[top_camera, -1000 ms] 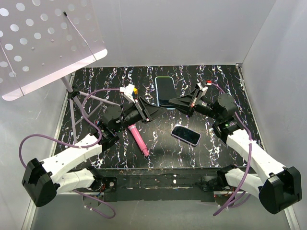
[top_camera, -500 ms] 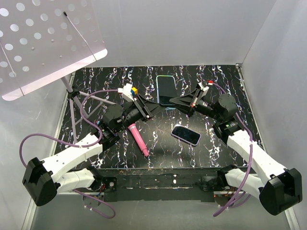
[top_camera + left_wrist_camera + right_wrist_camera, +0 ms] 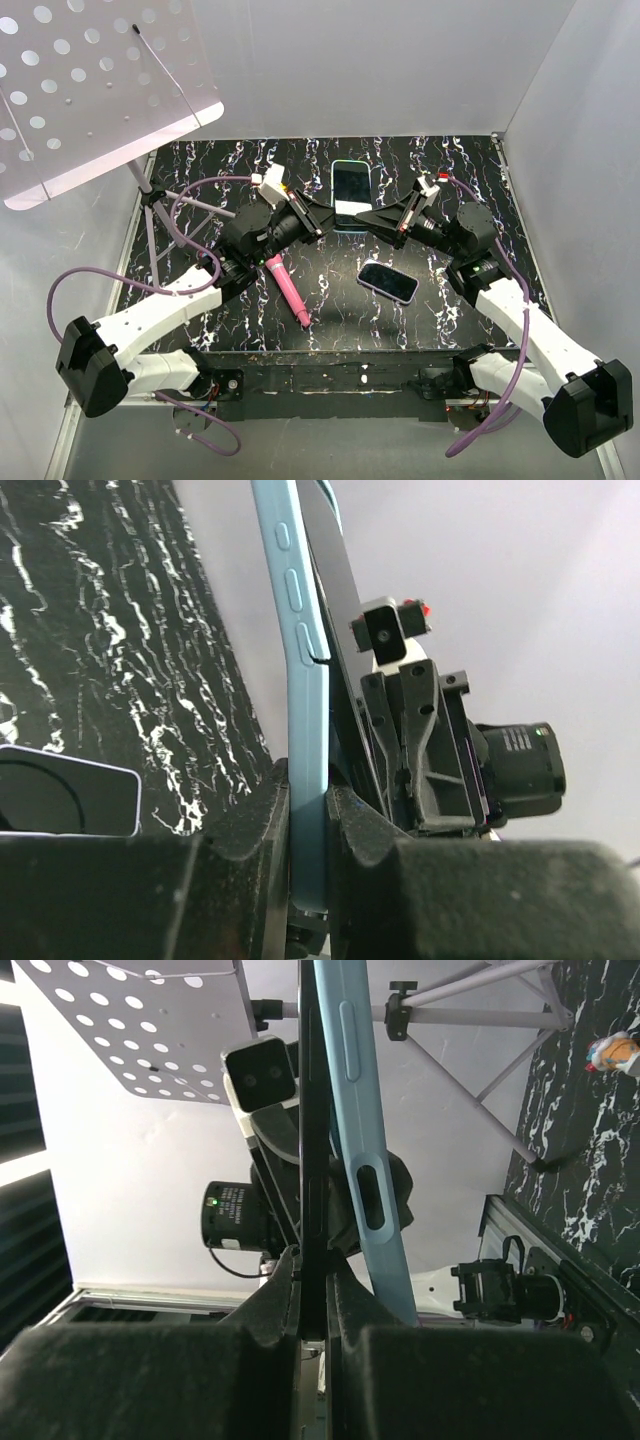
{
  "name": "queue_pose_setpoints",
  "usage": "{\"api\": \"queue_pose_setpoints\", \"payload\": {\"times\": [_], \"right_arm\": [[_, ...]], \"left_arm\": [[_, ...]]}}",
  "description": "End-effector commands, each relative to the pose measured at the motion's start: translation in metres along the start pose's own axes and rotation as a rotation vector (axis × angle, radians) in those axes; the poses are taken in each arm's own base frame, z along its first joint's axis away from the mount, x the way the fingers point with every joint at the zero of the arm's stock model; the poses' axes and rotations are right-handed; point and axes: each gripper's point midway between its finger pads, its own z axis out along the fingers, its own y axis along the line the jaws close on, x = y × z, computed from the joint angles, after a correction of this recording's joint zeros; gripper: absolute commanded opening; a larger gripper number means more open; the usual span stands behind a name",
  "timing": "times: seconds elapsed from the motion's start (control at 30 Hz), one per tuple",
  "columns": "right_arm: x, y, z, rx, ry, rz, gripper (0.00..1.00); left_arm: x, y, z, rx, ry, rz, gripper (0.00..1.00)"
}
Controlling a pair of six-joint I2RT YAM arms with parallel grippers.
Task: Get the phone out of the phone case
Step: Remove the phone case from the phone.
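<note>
The phone (image 3: 351,183) in its light-blue phone case is held up off the black marbled table (image 3: 450,170) at its middle, between both arms. My left gripper (image 3: 323,216) comes from the left and is shut on the phone case's blue edge (image 3: 305,710). My right gripper (image 3: 373,216) comes from the right and is shut on the phone's black edge (image 3: 309,1110). In the right wrist view the phone case (image 3: 352,1090) angles away from the phone. In the left wrist view the phone (image 3: 335,610) stands just right of the blue rim.
A second dark phone (image 3: 388,282) lies flat at the front right. A pink marker (image 3: 289,291) lies front of centre. A white perforated plate (image 3: 90,90) on a tripod (image 3: 152,205) stands at the back left. White walls enclose the table.
The left gripper has closed onto the case edge after standing partly open. The left arm has pushed in toward the phone, which now sits a little further right.
</note>
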Motion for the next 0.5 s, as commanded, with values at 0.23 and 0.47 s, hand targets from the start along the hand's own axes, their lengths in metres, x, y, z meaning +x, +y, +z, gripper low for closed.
{"api": "queue_pose_setpoints", "payload": {"times": [0.23, 0.47], "right_arm": [[0.043, -0.016, -0.03, 0.024, 0.125, -0.159, 0.01], [0.023, -0.065, -0.05, 0.325, 0.029, -0.318, 0.01]], "left_arm": [[-0.051, 0.098, 0.023, -0.41, -0.178, 0.023, 0.0], [-0.053, 0.168, 0.076, -0.476, -0.033, 0.113, 0.0]]}}
